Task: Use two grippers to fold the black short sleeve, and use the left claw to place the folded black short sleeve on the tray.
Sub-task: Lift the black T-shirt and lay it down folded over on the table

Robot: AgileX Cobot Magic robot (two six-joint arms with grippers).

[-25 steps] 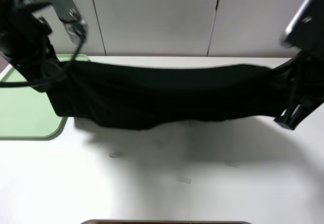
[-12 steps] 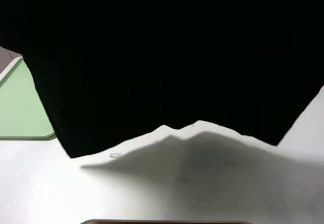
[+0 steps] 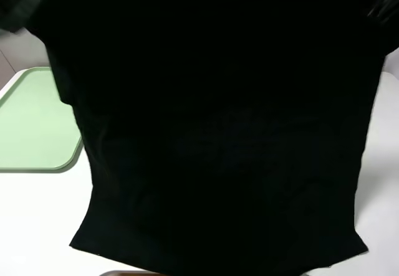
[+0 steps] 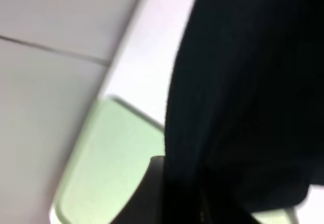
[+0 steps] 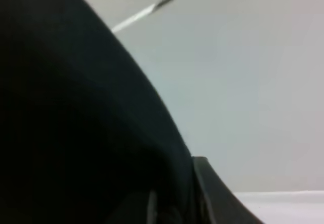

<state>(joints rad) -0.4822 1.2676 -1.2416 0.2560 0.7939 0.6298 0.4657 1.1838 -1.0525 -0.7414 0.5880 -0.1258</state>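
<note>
**ITEM: Black short sleeve, held aloft mid-spread**

**Location.** The black short sleeve hangs spread like a curtain over the counter and fills most of the exterior high view. Its lower hem is near the counter's front edge; whether it touches cannot be told. The tray, pale green, sits on the left, partly behind the cloth's edge, with nothing on its visible part.

**Pincers.** The left pincer and right pincer are each judged clenched on an upper corner of the garment, since cloth runs straight into them and the garment hangs free. The jaws are mostly buried in fabric.

**Handling note.** The step is judged to be spreading the garment out to lay it flat on the counter.
- Keep both pincers level and the top edge taut.
- Lower them together so the hem settles first.
- Release only once the cloth lies flat.
- Slack in the middle would bunch.

**Views compared.**
- Exterior high: shows the sides and hem, but neither pincer clearly.
- Left wrist: shows the tray corner just beside the hanging cloth.
- Right wrist: shows only cloth, one dark finger, the pale wall and a strip of white counter.
</note>
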